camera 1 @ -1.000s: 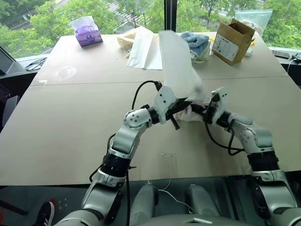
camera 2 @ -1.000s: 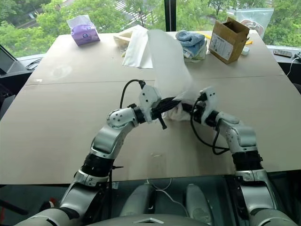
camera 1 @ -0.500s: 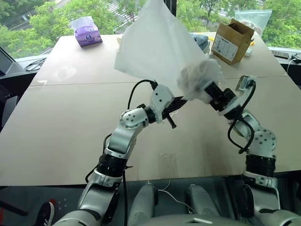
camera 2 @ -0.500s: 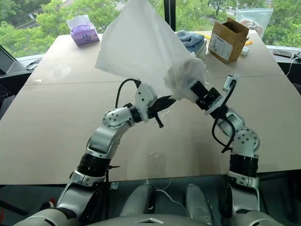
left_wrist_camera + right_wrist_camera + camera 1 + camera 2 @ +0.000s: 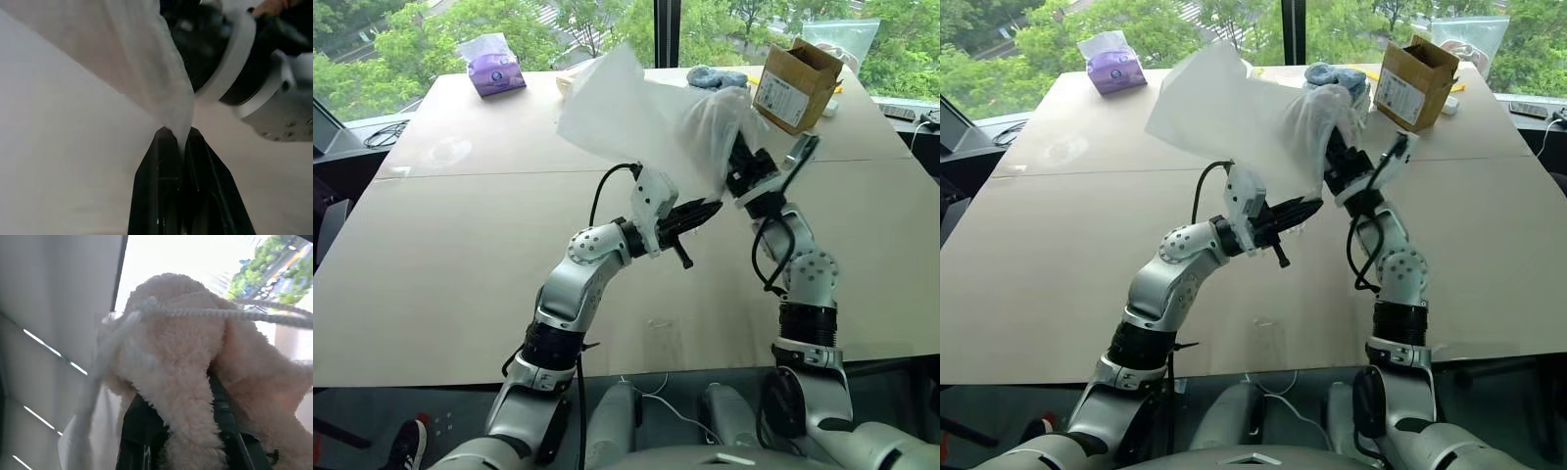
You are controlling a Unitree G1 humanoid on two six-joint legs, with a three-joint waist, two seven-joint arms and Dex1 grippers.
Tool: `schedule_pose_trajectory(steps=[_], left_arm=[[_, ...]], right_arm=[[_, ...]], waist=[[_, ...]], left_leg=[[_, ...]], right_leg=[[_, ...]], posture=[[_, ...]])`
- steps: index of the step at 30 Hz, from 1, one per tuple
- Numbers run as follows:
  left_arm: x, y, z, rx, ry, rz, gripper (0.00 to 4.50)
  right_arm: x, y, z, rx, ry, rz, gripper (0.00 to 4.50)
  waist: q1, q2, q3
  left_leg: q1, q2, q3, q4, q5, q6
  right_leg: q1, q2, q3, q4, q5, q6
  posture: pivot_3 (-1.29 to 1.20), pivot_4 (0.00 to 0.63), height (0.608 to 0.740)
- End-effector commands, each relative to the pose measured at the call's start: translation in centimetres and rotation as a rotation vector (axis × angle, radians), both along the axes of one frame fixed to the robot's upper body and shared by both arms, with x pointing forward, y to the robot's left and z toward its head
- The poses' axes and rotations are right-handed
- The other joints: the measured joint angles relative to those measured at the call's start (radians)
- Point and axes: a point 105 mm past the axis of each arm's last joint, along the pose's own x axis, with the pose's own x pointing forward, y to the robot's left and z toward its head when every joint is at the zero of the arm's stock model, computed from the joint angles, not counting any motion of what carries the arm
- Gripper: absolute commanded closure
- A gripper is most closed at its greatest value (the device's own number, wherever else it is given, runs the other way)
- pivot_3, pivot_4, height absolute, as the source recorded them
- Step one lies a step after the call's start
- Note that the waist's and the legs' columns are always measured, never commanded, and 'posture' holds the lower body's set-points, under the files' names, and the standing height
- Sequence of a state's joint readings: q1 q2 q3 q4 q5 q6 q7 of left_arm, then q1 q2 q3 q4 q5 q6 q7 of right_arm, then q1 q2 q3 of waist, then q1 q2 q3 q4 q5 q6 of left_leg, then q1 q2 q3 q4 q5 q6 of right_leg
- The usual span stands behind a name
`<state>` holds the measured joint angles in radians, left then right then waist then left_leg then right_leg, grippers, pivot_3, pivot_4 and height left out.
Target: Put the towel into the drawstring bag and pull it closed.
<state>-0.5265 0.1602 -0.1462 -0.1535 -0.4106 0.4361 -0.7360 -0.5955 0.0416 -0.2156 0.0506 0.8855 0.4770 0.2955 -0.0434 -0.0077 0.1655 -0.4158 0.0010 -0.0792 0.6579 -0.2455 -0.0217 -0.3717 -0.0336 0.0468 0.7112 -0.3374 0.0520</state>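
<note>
Above tan surface (image 5: 460, 245), left end effector (image 5: 710, 208) pinches drawstring bag (image 5: 626, 113); right end effector (image 5: 176, 396) grips towel (image 5: 186, 357) inside it.

I've got the tan counter (image 5: 460, 245) in front of me: purple tissue pack (image 5: 492, 67) far left, cardboard box (image 5: 797, 84) far right, blue folded towels (image 5: 715, 76) beside it, flat white bags (image 5: 570, 83) between.
</note>
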Motion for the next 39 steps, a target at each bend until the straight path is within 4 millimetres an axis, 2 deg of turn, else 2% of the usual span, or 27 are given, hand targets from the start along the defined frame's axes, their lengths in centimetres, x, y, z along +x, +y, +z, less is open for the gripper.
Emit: schedule_pose_trajectory(steps=[1, 5, 8, 10, 14, 16, 18, 19, 22, 25, 30, 35, 39], left_arm=[[-1.2, 0.1, 4.7, -0.153, -0.02, -0.083, 4.5], [-1.0, 0.5, 5.2, -0.141, 0.024, -0.133, 4.5], [-0.7, 0.6, 4.0, -0.057, 0.032, -0.144, 4.5], [-0.7, 0.6, 3.3, -0.015, 0.036, -0.153, 4.5], [-0.6, 0.7, 3.0, -0.011, 0.033, -0.14, 4.5], [-0.1, 0.9, 2.7, 0.002, 0.033, -0.109, 4.5], [0.2, 1.2, 2.4, 0.014, 0.03, -0.087, 4.5], [0.4, 1.4, 2.3, 0.017, 0.027, -0.08, 4.5], [0.7, 1.8, 2.2, 0.024, 0.022, -0.067, 4.5], [0.7, 2.0, 2.3, 0.023, 0.017, -0.077, 4.5], [-0.2, 1.7, 1.9, 0.045, 0.029, -0.146, 4.5], [-1.2, 1.5, 1.4, 0.064, 0.056, -0.203, 4.5], [-1.9, 1.3, 1.0, 0.071, 0.068, -0.22, 4.5]], right_arm=[[0.0, 0.1, -2.9, -0.3, -0.091, -0.102, 4.48], [-0.2, 0.5, -3.6, -0.553, -0.244, -0.179, 4.48], [-0.6, 1.7, -2.5, -0.759, -0.465, -0.254, 4.48], [-0.8, 2.2, -1.5, -0.779, -0.538, -0.287, 4.48], [-1.1, 1.7, 0.2, -0.818, -0.66, -0.366, 4.48], [-1.5, 1.1, 1.2, -0.636, -0.573, -0.291, 4.48], [-2.3, 0.3, 1.8, -0.366, -0.431, -0.133, 4.48], [-2.8, 0.2, 2.1, -0.292, -0.396, -0.071, 4.48], [-4.5, -0.3, 2.3, -0.143, -0.32, 0.121, 4.48], [-5.6, -0.8, 2.8, -0.025, -0.268, 0.227, 4.48], [-5.5, -1.2, 4.2, 0.184, -0.192, 0.298, 4.48], [-2.9, -2.2, 4.9, 0.452, -0.008, 0.228, 4.48], [-2.2, -1.2, 5.1, 0.583, 0.133, 0.232, 4.48]], waist=[[0.001, 0.0, 0.0], [-0.003, -0.001, 0.0], [-0.024, -0.001, 0.0], [-0.026, -0.001, 0.0], [-0.023, -0.001, 0.0], [-0.022, -0.001, 0.0], [-0.02, -0.001, 0.0], [-0.017, -0.001, 0.0], [-0.013, 0.0, 0.0], [-0.011, 0.0, 0.0], [-0.019, 0.0, 0.0], [-0.023, 0.0, 0.0], [-0.024, 0.0, 0.0]], left_leg=[[0.0, 0.0, 0.0, 0.0, 0.0, 0.0], [0.0, 0.0, 0.001, 0.0, 0.0, 0.0], [0.001, 0.0, 0.003, -0.001, 0.0, 0.0], [0.001, 0.001, 0.003, -0.001, 0.0, -0.001], [0.001, 0.001, 0.002, -0.001, 0.0, -0.001], [0.001, 0.001, 0.002, -0.001, 0.0, -0.001], [0.001, 0.001, 0.002, -0.001, 0.0, -0.001], [0.001, 0.002, 0.001, -0.001, 0.0, -0.001], [0.0, 0.001, 0.001, -0.001, 0.0, -0.001], [0.0, 0.001, 0.0, -0.001, 0.0, 0.0], [0.001, 0.001, 0.001, -0.001, 0.0, 0.0], [0.001, 0.001, 0.002, -0.001, 0.0, 0.0], [0.001, 0.001, 0.001, -0.003, 0.0, 0.0]], right_leg=[[0.0, 0.0, 0.0, 0.0, 0.0, 0.0], [0.0, 0.0, 0.001, 0.0, 0.0, 0.0], [0.0, 0.001, 0.003, 0.0, 0.0, 0.0], [0.0, 0.001, 0.003, 0.0, 0.0, 0.0], [0.0, 0.001, 0.003, 0.0, 0.0, 0.0], [0.0, 0.0, 0.002, -0.001, 0.0, 0.0], [0.0, 0.0, 0.002, -0.001, 0.0, 0.0], [0.0, 0.0, 0.001, -0.001, 0.0, 0.0], [0.001, 0.0, 0.001, -0.001, 0.0, 0.0], [0.001, 0.0, 0.0, -0.001, 0.0, 0.0], [0.001, 0.0, 0.001, -0.001, 0.0, 0.0], [0.0, 0.0, 0.002, -0.001, 0.0, 0.0], [0.0, 0.0, 0.001, -0.001, 0.0, 0.0]], posture=[[0.0, 0.15, 0.74], [0.0, 0.15, 0.74], [0.0, 0.15, 0.74], [0.0, 0.15, 0.74], [0.0, 0.15, 0.74], [0.0, 0.15, 0.74], [0.0, 0.15, 0.74], [0.0, 0.15, 0.74], [0.0, 0.15, 0.74], [0.0, 0.15, 0.74], [0.0, 0.15, 0.74], [0.0, 0.15, 0.74], [0.0, 0.15, 0.74]])
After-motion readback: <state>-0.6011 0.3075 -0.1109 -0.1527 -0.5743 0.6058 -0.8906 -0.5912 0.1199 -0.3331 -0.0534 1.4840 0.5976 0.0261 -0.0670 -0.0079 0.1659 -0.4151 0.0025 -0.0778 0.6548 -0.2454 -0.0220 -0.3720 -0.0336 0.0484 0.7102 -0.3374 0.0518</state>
